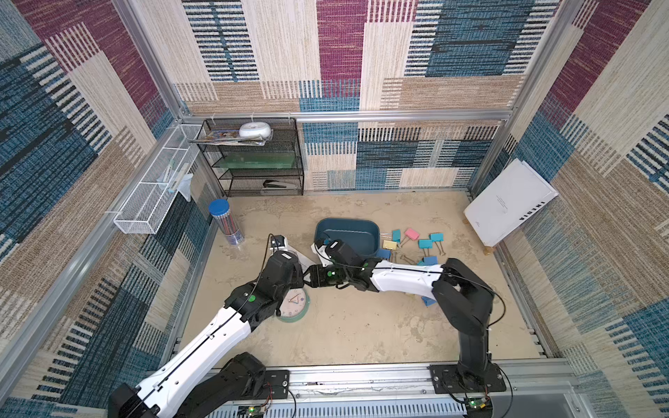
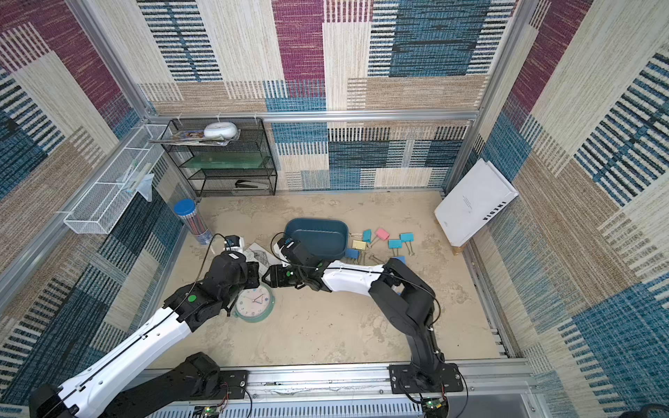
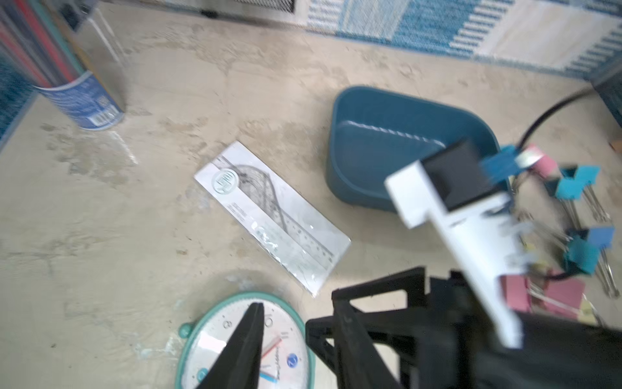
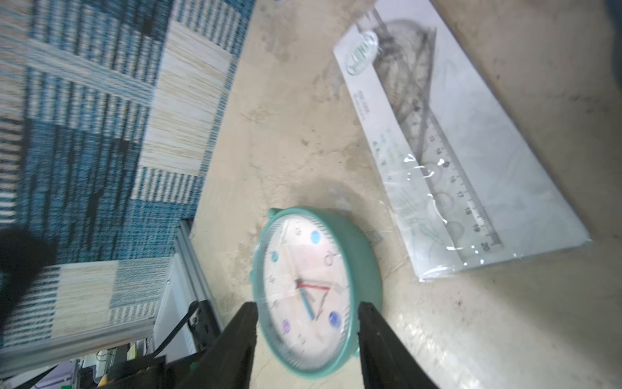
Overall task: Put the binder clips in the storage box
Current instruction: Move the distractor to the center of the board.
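The left pincer (image 3: 299, 301) and right pincer (image 4: 306, 306) are hovering open, empty, by the clock (image 4: 303, 286). The next pick is calling for reaching right to the binder clips (image 1: 411, 234) beside the storage box (image 1: 347, 221).

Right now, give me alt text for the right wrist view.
The right gripper, jaws open, frames a round teal clock lying face-up on a beige table. A packaged clear ruler lies beside it, apart; a patterned wall borders the table.

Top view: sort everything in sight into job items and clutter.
Job: binder clips, storage box.
Clutter: clock, ruler pack, pencil tube, white booklet, mesh rack, wire basket.
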Available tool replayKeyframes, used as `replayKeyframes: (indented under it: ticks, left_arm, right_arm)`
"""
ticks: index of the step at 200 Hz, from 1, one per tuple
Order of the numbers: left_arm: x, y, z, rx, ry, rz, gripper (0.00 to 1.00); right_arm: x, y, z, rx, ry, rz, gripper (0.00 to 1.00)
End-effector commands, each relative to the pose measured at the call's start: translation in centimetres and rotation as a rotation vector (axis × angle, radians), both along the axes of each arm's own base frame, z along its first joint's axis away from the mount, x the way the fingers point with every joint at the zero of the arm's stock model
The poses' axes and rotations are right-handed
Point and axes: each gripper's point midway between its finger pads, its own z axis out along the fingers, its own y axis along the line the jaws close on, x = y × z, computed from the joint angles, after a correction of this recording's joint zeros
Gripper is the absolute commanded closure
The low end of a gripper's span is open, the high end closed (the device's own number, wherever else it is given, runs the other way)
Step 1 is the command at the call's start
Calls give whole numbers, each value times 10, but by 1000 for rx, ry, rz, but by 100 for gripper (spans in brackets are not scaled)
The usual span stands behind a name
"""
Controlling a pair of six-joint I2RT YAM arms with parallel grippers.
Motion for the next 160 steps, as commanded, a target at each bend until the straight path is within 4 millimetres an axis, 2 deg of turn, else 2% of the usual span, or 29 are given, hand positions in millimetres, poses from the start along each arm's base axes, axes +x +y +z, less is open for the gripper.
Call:
replayKeyframes:
  ticks: [1,15,19,33,47,55,65,71,89,110,139,160]
  left_arm:
    - [-12,-36,-9,15,13,-121,62]
    - [-14,-56,-24,4,48,-153,62]
    - [-14,-62,-29,-11,59,-163,62]
    - [-10,-86,-49,-29,101,-201,63]
    - [-2,-106,-72,-1,153,-213,68]
    - [3,-116,-87,-10,179,-206,76]
    - [8,-127,-104,-56,194,-190,93]
    - [10,-132,-113,-78,204,-183,100]
    - [19,-141,-134,-81,206,-154,100]
    - [25,-134,-154,-74,196,-91,100]
    - [29,-98,-166,12,143,38,100]
    - [24,-55,-172,57,124,141,100]
  right_arm:
    - [5,-52,9,-98,-75,-38,46]
    - [12,-98,21,-137,-86,-123,45]
    - [17,-117,21,-158,-89,-174,45]
    - [30,-165,25,-204,-122,-286,44]
    - [40,-199,30,-204,-135,-347,44]
    - [45,-214,34,-208,-150,-377,44]
    - [52,-230,36,-217,-163,-408,44]
    - [55,-237,39,-216,-168,-417,44]
    - [62,-251,43,-218,-189,-443,44]
    - [68,-254,47,-218,-208,-442,44]
    - [74,-255,50,-214,-227,-444,43]
    - [77,-254,50,-218,-233,-435,43]
